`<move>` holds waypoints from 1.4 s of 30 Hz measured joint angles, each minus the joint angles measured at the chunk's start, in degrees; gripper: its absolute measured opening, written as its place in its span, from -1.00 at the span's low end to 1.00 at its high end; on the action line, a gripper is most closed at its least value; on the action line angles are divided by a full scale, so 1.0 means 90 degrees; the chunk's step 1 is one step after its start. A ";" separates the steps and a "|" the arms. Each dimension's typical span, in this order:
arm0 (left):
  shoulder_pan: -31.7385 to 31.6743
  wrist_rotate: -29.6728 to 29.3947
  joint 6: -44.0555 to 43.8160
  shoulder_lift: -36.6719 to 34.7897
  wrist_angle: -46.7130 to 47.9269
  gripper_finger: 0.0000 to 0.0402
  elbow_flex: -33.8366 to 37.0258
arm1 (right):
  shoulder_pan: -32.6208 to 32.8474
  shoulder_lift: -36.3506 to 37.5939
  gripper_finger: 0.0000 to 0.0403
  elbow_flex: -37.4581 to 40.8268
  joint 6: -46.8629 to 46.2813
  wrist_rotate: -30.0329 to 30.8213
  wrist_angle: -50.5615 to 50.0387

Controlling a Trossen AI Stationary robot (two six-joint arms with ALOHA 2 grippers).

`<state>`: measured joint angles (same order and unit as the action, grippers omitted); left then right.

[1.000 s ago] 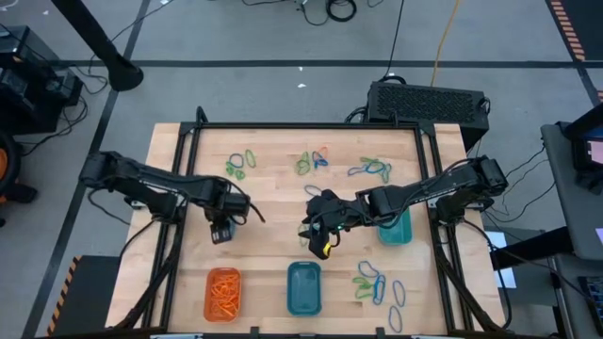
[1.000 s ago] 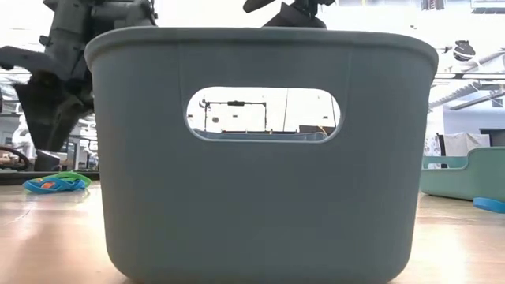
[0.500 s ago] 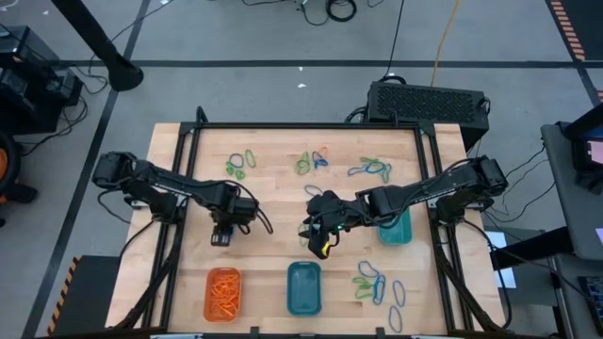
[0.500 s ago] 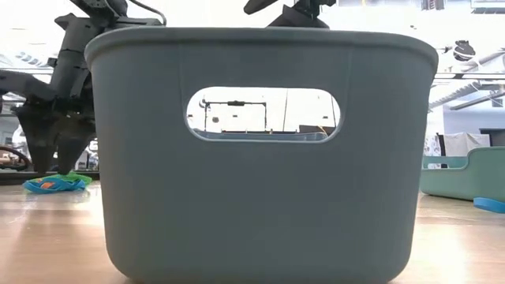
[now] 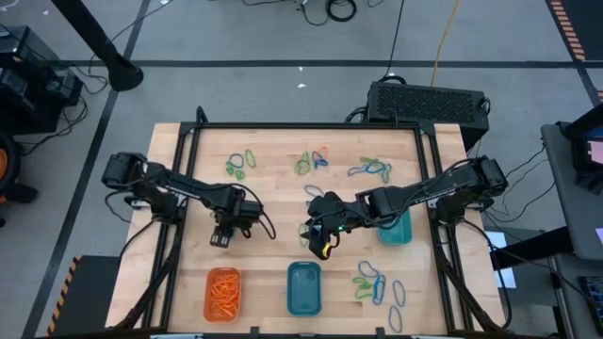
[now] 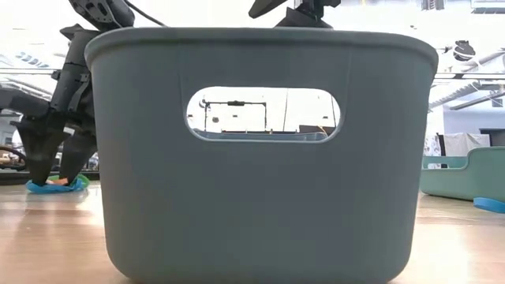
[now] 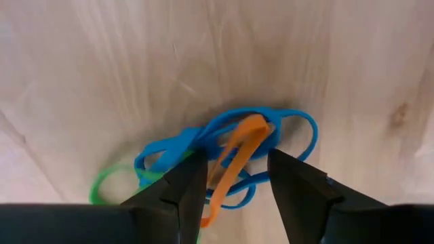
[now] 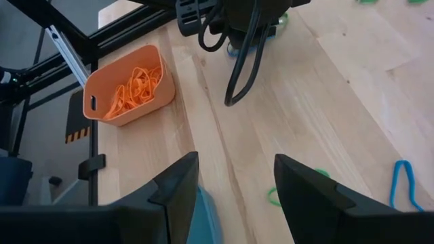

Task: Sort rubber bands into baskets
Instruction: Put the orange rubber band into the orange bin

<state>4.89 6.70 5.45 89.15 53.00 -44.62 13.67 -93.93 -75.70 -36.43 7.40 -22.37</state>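
A small pile of rubber bands [image 7: 227,152], blue, green and one orange [image 7: 237,152], lies on the wooden table. My left gripper [image 7: 237,173] points straight down over it and is open, one finger on each side of the orange band. In the low view its fingertips [image 6: 57,170] reach down to the pile [image 6: 55,186]. My right gripper [image 8: 237,183] hangs open above the table's middle [image 5: 320,243], with nothing between its fingers. The orange basket [image 5: 223,292] holds orange bands. The blue basket [image 5: 303,287] stands near the front edge. The teal-green basket [image 5: 394,231] lies partly under my right arm. My left gripper comes at the pile from above with its fingers apart. The fingertips [image 7: 193,179] stand at the pile's blue bands, either side of the orange band. Whether they touch the bands or the table, I cannot tell.
More rubber bands lie in clusters at the far side [image 5: 240,165], [image 5: 311,160], [image 5: 372,169] and at the near right [image 5: 377,282]. The blue basket's wall [image 6: 260,150] fills the low view. A metal frame [image 5: 311,125] borders the table.
My left gripper has come down onto the pile of bands and has rolled about its own pointing line. Its fingers stay apart. My right gripper has kept still.
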 joint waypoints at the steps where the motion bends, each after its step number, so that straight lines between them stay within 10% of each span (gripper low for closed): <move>1: 0.0002 -0.0050 -0.0001 0.0034 -0.0003 -0.18 -0.0003 | 0.0000 0.0000 -0.08 0.0000 -0.0002 0.0002 -0.0001; 14: 0.0003 -0.0255 -0.0056 0.0140 -0.0001 -0.21 -0.0007 | 0.0000 0.0000 -0.08 0.0000 -0.0002 0.0002 -0.0025; 23: -0.0005 -0.0273 -0.0077 0.0114 0.0461 -0.91 -0.0408 | 0.0047 0.0000 -0.08 0.0000 -0.0071 0.0007 -0.0026; 30: -0.0005 -0.0215 -0.0073 0.0043 0.0920 -0.96 -0.0971 | 0.0078 0.0000 -0.08 0.0000 -0.0070 0.0019 -0.0026; 42: -0.0210 0.1814 -0.0378 -0.0620 -0.1520 -0.99 -0.1042 | 0.0101 0.0002 -0.08 0.0000 -0.0216 0.0022 -0.0025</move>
<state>2.99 23.02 2.05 83.57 39.32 -54.00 14.58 -93.91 -75.70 -38.37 7.60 -22.59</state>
